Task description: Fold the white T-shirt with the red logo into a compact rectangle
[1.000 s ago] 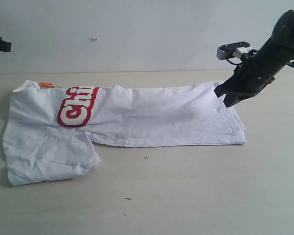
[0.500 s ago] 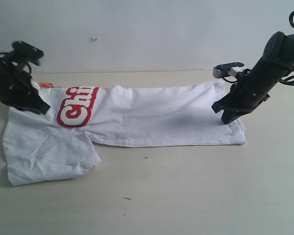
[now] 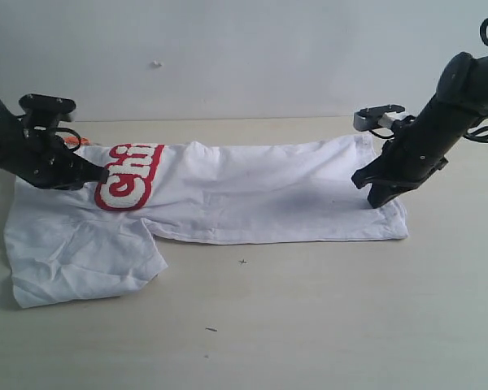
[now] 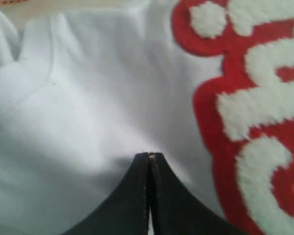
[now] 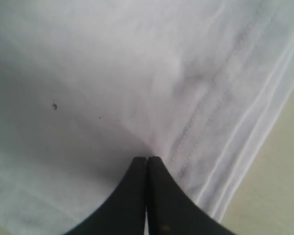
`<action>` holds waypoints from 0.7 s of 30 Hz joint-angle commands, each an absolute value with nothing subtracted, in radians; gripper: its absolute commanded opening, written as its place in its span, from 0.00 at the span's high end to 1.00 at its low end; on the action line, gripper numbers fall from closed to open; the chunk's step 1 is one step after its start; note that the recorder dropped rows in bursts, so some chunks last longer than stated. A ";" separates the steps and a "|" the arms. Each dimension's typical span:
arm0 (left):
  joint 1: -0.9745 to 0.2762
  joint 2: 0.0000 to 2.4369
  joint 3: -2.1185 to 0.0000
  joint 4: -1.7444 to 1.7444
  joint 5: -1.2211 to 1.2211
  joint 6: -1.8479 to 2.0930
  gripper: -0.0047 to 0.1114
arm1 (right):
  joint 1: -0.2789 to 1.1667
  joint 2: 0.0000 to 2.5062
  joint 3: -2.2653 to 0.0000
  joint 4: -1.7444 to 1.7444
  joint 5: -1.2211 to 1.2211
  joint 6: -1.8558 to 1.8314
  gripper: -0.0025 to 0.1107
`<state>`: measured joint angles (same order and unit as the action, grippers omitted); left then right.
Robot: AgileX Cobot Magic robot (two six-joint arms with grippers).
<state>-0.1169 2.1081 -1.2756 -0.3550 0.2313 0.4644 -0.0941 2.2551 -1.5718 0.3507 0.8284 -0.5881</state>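
Only "Chi" shows on the fuzzy red logo (image 3: 128, 179). The thin white T-shirt (image 3: 252, 191) lies as a long strip across the bench's (image 3: 309, 325) far half. The left gripper (image 4: 150, 155) is closed beside the logo. The right gripper (image 5: 147, 159) is closed too, tips at the stitched hem; can't tell if it's pinching anything.

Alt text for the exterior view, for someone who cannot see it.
A white T-shirt, folded into a long strip that is wider at the logo end, lies on a beige table. The left gripper touches the fabric beside the red logo, of which only "Chi" shows; the right gripper touches the opposite end.
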 commanded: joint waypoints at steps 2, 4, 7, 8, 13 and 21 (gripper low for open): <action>-0.081 2.162 -1.280 -0.355 0.109 0.372 0.96 | -0.094 2.247 -1.579 0.353 0.832 -0.590 0.98; -0.065 2.167 -1.280 -0.355 0.098 0.342 0.96 | -0.094 2.247 -1.579 0.338 0.832 -0.590 0.98; -0.035 2.163 -1.282 -0.349 0.098 0.337 0.96 | -0.094 2.234 -1.597 0.333 0.829 -0.590 0.98; -0.028 2.155 -1.282 -0.344 0.098 0.337 0.96 | -0.094 2.225 -1.613 0.333 0.820 -0.590 0.98; -0.009 2.130 -1.282 -0.344 0.066 0.337 0.96 | -0.094 2.203 -1.682 0.557 0.783 -0.637 0.98; -0.013 2.148 -1.311 -0.346 0.048 0.337 0.96 | -0.041 2.300 -1.685 0.650 0.610 -0.690 0.98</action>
<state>-0.0100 2.1437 -1.2844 -0.3481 0.0463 0.3439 -0.0654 2.2539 -1.6798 0.6821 0.6642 -0.6893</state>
